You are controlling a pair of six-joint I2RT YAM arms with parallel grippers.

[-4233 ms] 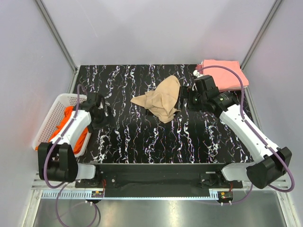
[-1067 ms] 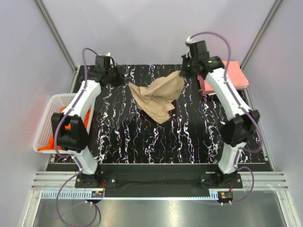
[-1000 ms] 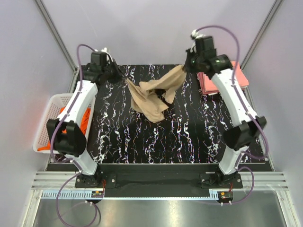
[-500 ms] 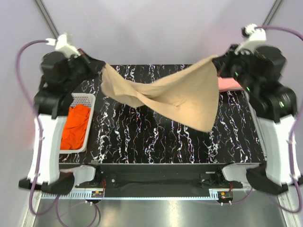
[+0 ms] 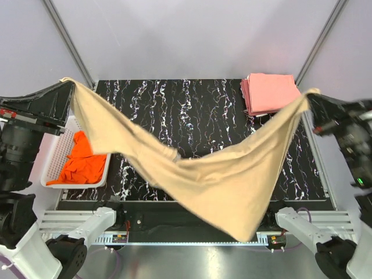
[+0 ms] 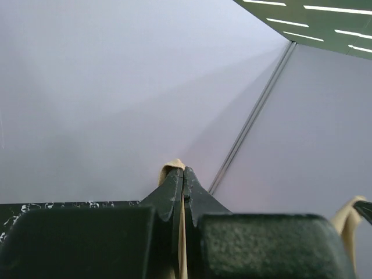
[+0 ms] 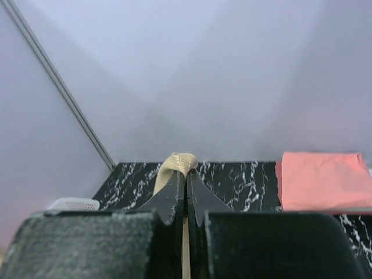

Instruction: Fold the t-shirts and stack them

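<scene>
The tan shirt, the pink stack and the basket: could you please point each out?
tan shirt [image 5: 221,186], top view, middle of the hanging cloth.
pink stack [image 5: 270,92], top view, centre of the top shirt.
basket [image 5: 53,158], top view, its left lattice wall.

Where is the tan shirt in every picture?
Top view: tan shirt stretched across the middle, sagging low.
Left wrist view: tan shirt pokes up at center, pinched in the left gripper.
Right wrist view: tan shirt pokes up at center, pinched in the right gripper.
Shared landmark: the black marbled table.
</scene>
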